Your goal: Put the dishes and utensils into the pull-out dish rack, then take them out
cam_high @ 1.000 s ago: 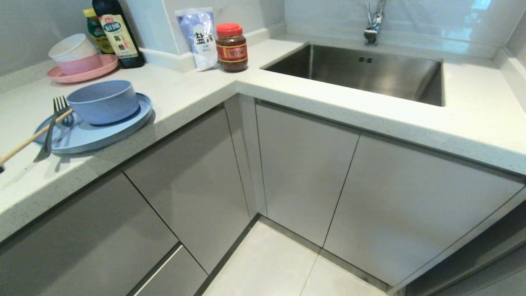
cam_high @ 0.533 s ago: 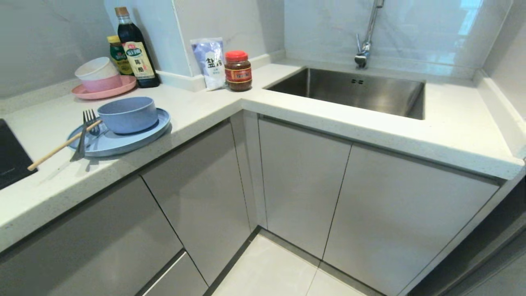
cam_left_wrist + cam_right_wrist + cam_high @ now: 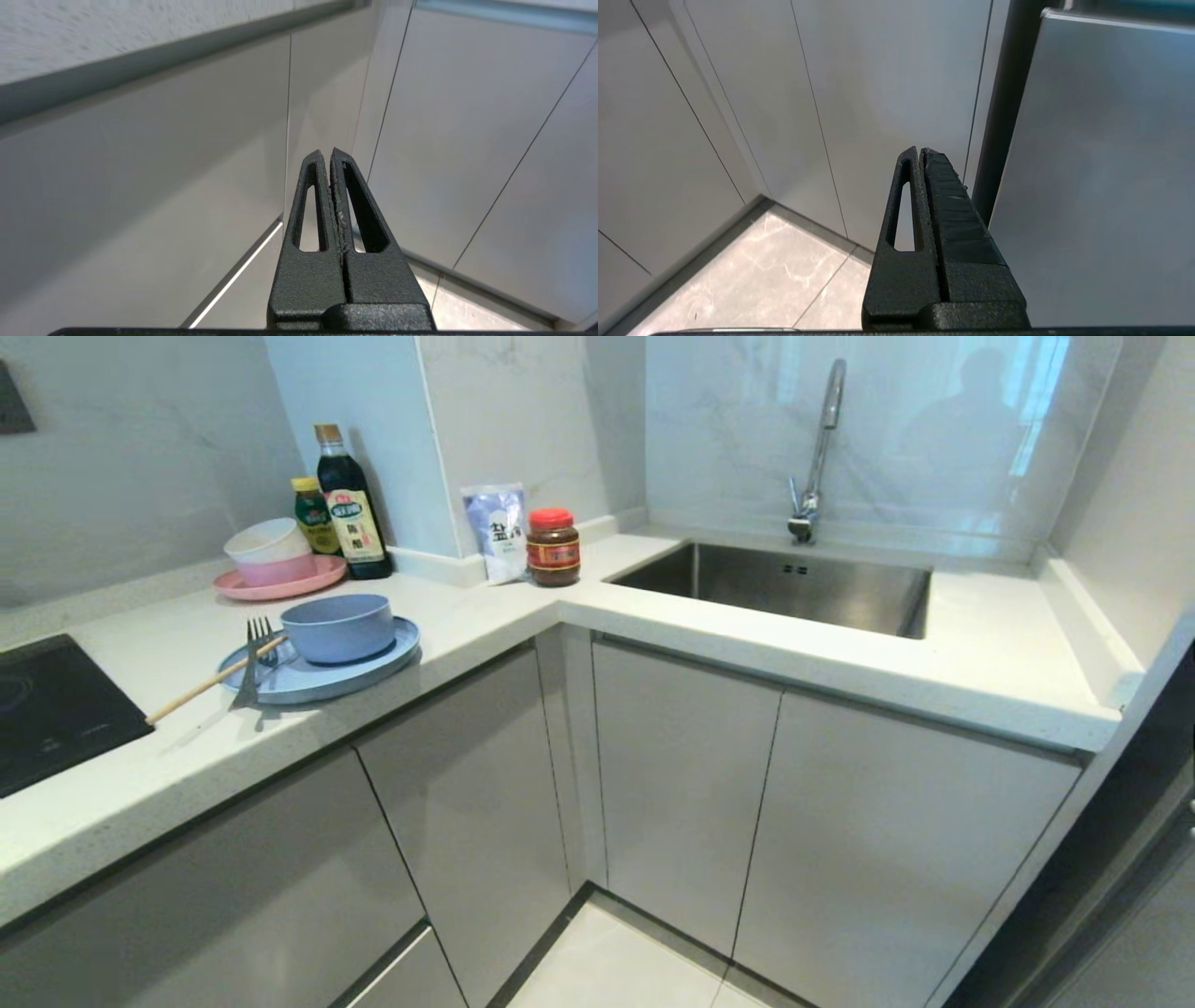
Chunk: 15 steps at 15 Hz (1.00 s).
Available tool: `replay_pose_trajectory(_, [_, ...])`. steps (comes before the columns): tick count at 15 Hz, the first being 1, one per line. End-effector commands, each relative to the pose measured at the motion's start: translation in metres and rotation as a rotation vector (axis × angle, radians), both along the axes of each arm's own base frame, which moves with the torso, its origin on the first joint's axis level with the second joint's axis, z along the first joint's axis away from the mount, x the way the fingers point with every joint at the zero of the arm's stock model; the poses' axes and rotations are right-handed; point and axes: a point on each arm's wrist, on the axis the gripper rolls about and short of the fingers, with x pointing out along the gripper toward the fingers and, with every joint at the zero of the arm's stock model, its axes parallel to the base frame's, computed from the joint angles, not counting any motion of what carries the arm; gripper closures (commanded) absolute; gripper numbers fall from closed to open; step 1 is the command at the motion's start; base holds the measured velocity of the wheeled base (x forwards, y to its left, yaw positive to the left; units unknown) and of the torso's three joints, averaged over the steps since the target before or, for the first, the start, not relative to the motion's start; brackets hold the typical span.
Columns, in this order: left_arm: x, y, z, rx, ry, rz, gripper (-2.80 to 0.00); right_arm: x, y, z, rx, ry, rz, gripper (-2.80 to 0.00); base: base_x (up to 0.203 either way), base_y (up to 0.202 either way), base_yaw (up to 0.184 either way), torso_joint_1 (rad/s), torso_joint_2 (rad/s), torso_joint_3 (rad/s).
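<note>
The light-blue bowl is sitting on the light-blue plate; left pincer and right pincer are hanging clenched, empty, by grey cabinet doors.

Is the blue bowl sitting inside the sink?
No, the blue bowl sits on the blue plate on the counter, far to the left of the sink.

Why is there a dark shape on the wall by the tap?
Head view: the glossy wall panel beside the tap mirrors a person's silhouette and window light; the blue plate throws a soft shadow on the counter.
</note>
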Motion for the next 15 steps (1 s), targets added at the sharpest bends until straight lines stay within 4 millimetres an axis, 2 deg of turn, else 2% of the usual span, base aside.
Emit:
replay_pose_trajectory(1, [0.0021,0.0000,-0.0071,-0.004,0.025,0.000,0.00,-0.0002,0.0000,-0.0005,0.000,-0.003,0.000,0.00,0.000,0.000,0.000,0.009,0.01,0.207])
replay_pose_trajectory(6, [0.0021,0.0001,-0.0071,-0.004,0.026,0.004,0.00,-0.0001,0.0000,-0.0005,0.000,-0.002,0.000,0.00,0.000,0.000,0.000,0.003,0.00,0.167])
replay_pose_trajectory(15, [0.0020,0.0001,-0.0071,-0.009,0.024,0.006,0.00,-0.0002,0.0000,-0.0005,0.000,-0.003,0.000,0.00,0.000,0.000,0.000,0.001,0.00,0.008])
